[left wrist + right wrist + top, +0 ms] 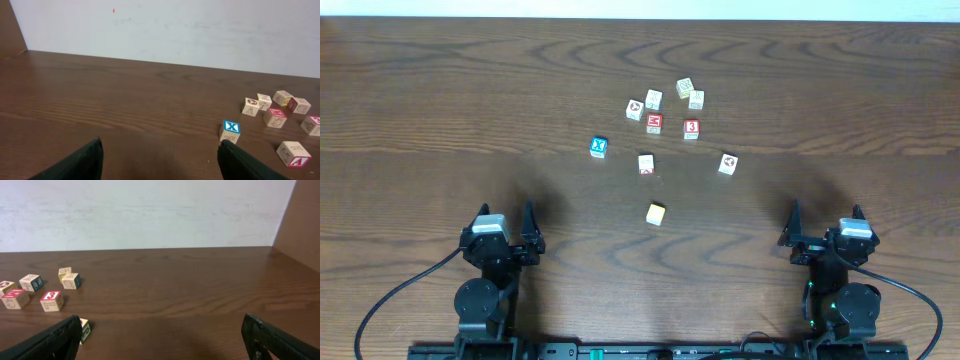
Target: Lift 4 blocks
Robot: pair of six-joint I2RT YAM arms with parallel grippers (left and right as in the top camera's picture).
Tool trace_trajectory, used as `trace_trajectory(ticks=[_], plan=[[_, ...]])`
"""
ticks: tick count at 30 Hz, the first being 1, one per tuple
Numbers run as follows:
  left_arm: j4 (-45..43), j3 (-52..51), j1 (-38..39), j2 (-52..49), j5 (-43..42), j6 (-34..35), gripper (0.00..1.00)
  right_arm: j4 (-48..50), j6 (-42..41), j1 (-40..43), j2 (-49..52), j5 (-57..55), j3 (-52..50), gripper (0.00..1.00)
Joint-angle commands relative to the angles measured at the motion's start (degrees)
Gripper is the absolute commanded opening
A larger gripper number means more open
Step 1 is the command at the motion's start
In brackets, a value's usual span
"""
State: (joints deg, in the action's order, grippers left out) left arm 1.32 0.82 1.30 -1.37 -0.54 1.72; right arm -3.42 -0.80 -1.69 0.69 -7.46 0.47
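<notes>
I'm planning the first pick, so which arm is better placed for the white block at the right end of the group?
Right, probably. The white block sits farthest right, clearly nearer the right gripper than the left gripper. Both grippers are open and empty.

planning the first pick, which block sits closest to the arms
The pale yellow block, lying alone on the near side of all the other blocks.
</notes>
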Motion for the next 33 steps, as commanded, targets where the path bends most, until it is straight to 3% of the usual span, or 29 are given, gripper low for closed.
trace_trajectory(ticks=[1,12,18,27,33], plan=[[2.91,-0.59,0.17,-0.11,1.07,0.74,0.73,-0.04,0.68,-0.22,-0.31,-0.15,-0.15,0.99],[2.91,-0.59,0.17,-0.11,1.07,0.74,0.74,-0.22,0.66,-0.22,-0.28,0.22,-0.15,0.99],[2.91,-0.59,0.17,-0.11,1.07,0.74,0.73,0.17,0.37,-0.24,-0.28,8.37,-0.15,0.99],[2.91,-0.59,0.17,-0.11,1.07,0.74,0.74,0.68,0.46,-0.22,-0.28,7.76,-0.15,0.99],[2.91,-0.59,0.17,-0.11,1.07,0.74,0.73,1.92,0.44,-0.24,-0.28,13.60,-0.13,0.99]])
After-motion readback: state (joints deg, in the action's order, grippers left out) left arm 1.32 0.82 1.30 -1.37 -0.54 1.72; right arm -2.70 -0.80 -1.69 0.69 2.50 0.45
